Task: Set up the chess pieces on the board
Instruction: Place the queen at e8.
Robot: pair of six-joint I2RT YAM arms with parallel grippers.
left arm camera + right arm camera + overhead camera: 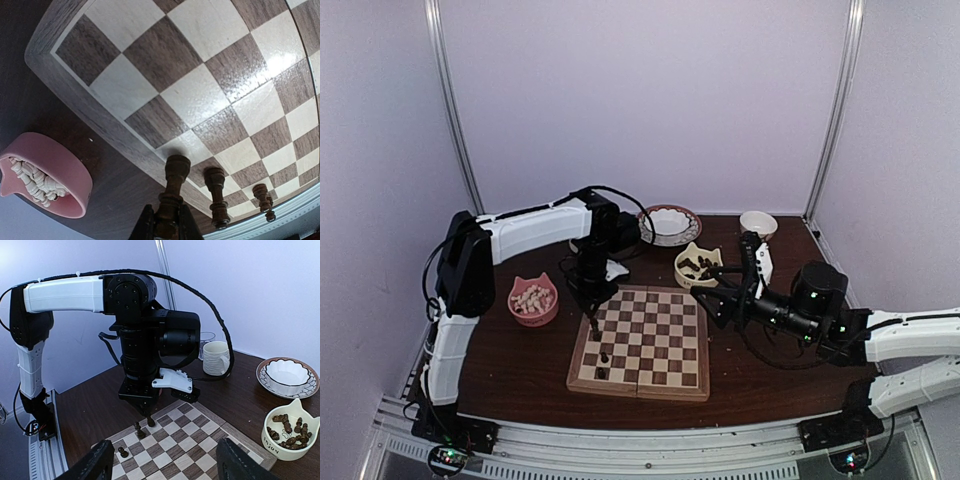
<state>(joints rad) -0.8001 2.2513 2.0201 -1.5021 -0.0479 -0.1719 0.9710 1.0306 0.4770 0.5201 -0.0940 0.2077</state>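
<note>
The board (655, 345) lies in the middle of the table. My left gripper (167, 227) is shut on a dark chess piece (174, 192), held upright with its base at or just over a light square by the board's left border. From the right wrist view the same held piece (150, 420) hangs under the left gripper (148, 414). Two more dark pieces (216, 196) (262, 194) stand along that edge. My right gripper (712, 297) hovers open and empty at the board's far right corner, its fingers (95, 466) wide apart.
A pink bowl (533, 299) of cream pieces sits left of the board. A cream cat-shaped bowl (697, 267) of dark pieces is behind the far right corner. A plate with a white bowl (669, 224) and a white mug (758, 223) stand at the back.
</note>
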